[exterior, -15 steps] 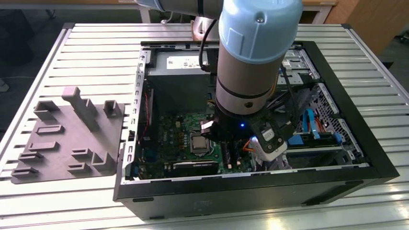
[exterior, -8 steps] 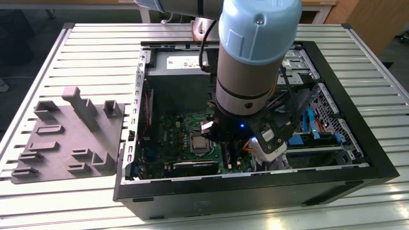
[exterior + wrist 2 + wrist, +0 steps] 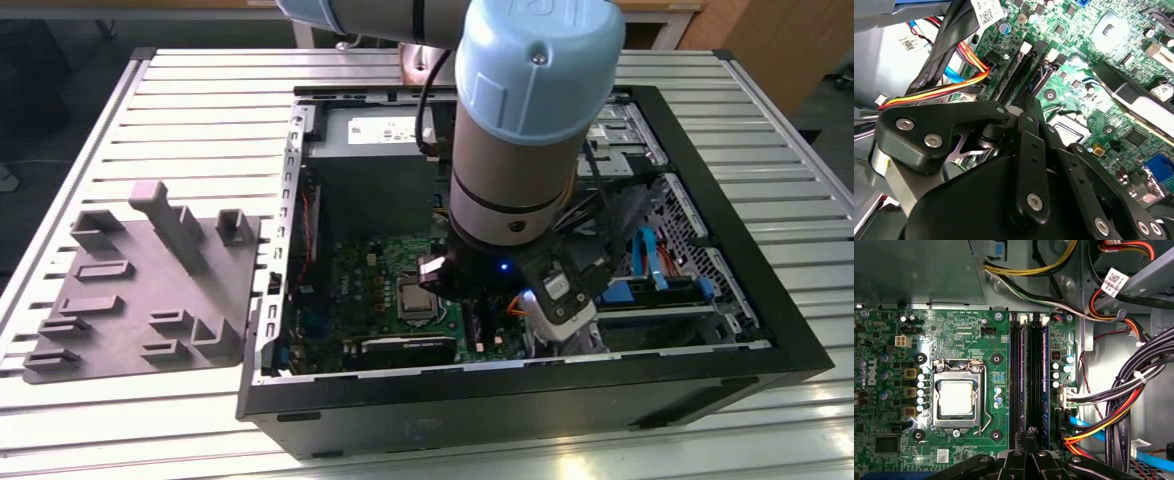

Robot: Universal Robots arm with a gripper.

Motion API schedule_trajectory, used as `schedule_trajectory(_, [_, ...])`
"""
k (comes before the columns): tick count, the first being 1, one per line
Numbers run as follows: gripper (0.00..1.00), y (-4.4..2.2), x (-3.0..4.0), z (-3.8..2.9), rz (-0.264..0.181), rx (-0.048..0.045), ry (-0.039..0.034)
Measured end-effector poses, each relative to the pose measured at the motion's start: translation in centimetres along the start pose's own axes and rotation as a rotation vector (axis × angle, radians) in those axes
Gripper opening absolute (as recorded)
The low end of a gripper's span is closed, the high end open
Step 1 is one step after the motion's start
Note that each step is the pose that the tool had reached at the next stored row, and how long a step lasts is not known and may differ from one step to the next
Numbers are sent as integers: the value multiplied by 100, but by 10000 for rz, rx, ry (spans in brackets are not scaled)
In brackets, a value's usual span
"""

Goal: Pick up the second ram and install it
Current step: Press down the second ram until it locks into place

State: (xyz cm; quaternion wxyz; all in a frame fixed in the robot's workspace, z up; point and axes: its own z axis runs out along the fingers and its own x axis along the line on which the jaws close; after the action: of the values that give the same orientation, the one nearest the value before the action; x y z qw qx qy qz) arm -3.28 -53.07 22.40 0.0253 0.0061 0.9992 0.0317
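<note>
The second ram [image 3: 1032, 365] shows edge-on as a thin dark strip, standing upright in the bank of long black slots [image 3: 1016, 365] on the green motherboard [image 3: 954, 330]. It is just beside another stick with a blue-marked edge [image 3: 1044, 365]. From this angle I cannot tell whether it is fully seated.

My pincer [image 3: 1030, 434] hangs right over the near end of that strip, in line with it. It is shut or very nearly so, but I cannot tell whether it is clamped on the stick, because its own black linkage partly hides the tip in both wrist views [image 3: 1026, 107]. In the exterior view my pincer [image 3: 482, 305] is down inside the case, near the case's front wall.

The processor socket [image 3: 956, 397] lies on the far side of the slots from the blue-marked stick, close to them but apart. On the other side, bundles of black, red, yellow and orange cables [image 3: 1124, 405] crowd in near the slot bank. A blue cable [image 3: 1089, 432] lies under them, so there is little open room on that side.

The motherboard lies flat in an open black computer case [image 3: 747, 300] on a ribbed metal bench [image 3: 200, 110]. The case reaches almost to the bench's front edge. A grey fixture plate with upright holders [image 3: 140, 290] lies close beside the case, toward the bench's edge on the exterior view's left. Bare bench shows around the plate and behind the case.
</note>
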Motion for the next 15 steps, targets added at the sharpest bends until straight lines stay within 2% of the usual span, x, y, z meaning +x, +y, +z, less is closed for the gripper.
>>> schedule_trajectory(15, [11,-2,2,32,0,4,1])
